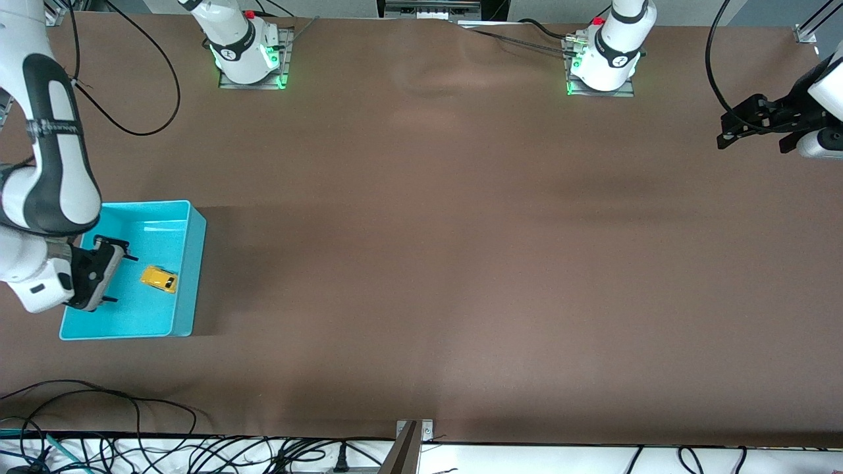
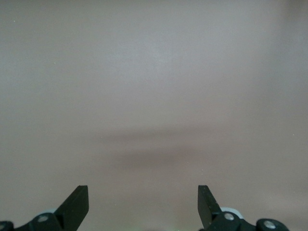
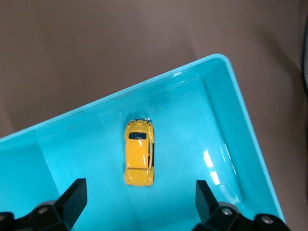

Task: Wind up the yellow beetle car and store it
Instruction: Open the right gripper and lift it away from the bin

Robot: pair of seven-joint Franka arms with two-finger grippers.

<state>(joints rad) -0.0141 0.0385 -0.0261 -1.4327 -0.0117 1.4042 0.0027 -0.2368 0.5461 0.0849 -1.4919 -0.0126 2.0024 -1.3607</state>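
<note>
The yellow beetle car (image 1: 159, 278) (image 3: 139, 154) rests on its wheels on the floor of the turquoise bin (image 1: 191, 263) (image 3: 240, 115), which stands at the right arm's end of the table. My right gripper (image 1: 117, 276) (image 3: 138, 198) hangs over the bin, well above and off to the side of the car. It is open, with nothing between its fingers (image 3: 72, 198), and the car lies apart from them. My left gripper (image 1: 751, 135) (image 2: 143, 204) waits open over bare table at the left arm's end.
Brown table surface (image 1: 428, 263) stretches between the two arms. Both arm bases (image 1: 247, 56) (image 1: 602, 62) stand along the edge farthest from the front camera. Loose cables (image 1: 99, 408) and a metal bracket (image 1: 411, 434) lie along the nearest edge.
</note>
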